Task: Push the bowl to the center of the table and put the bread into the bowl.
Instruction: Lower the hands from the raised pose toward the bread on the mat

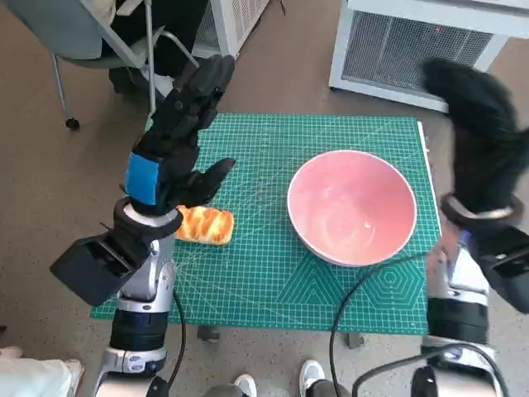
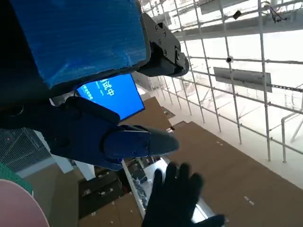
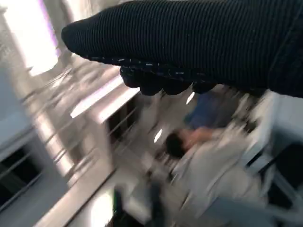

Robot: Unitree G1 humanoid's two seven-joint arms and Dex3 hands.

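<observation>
Seemingly neither step is begun: the pink bowl (image 1: 351, 206) sits right of the green mat's (image 1: 248, 281) middle, the bread (image 1: 205, 224) lies left, both hands (image 1: 183, 124) (image 1: 475, 124) are raised empty with fingers apart, and the right must next nudge the bowl leftward.

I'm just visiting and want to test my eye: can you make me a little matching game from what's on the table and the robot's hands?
Things:
1. bowl
2. bread
3. left hand
4. right hand

Descriptions:
A. golden, lying on the mat beside the left forearm
B. black knitted glove, raised
C. pink, empty
D. blue tape over its back

Pairs: 1-C, 2-A, 3-D, 4-B
</observation>
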